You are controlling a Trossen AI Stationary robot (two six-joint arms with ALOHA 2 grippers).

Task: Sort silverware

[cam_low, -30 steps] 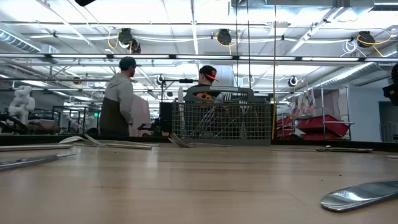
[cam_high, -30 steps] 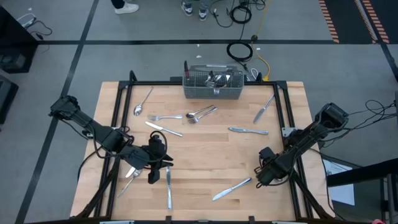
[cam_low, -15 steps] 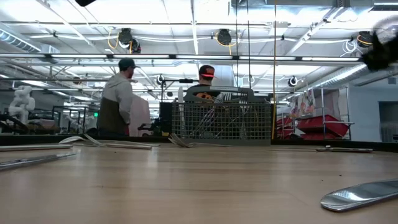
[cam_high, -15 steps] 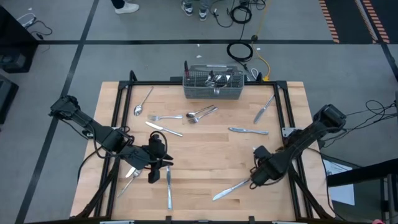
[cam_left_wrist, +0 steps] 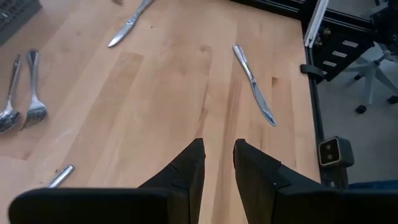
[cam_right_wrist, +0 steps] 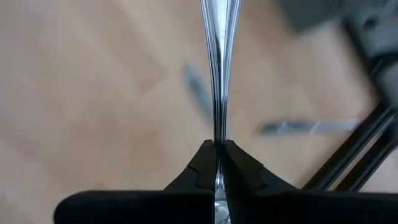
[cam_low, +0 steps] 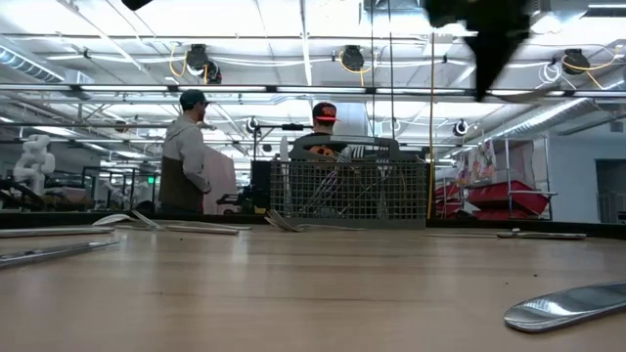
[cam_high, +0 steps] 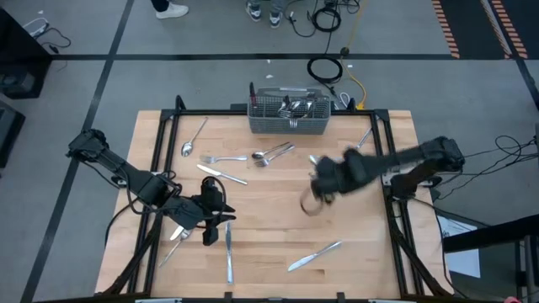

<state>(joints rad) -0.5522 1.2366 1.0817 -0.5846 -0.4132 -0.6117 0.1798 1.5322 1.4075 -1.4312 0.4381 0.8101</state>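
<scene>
Silverware lying scattered across the table (cam_high: 278,227)

A wire-mesh basket (cam_high: 289,118) is sitting at the far edge; a spoon (cam_high: 193,140) and forks (cam_high: 274,154) are lying before it, knives (cam_high: 315,255) nearer the front, another knife (cam_high: 360,145) far right.

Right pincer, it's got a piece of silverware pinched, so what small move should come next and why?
Probably carry it on toward the basket. The right pincer is shut on a thin utensil, lifted over mid-table, and the basket with sorted pieces stands at the far edge.
</scene>
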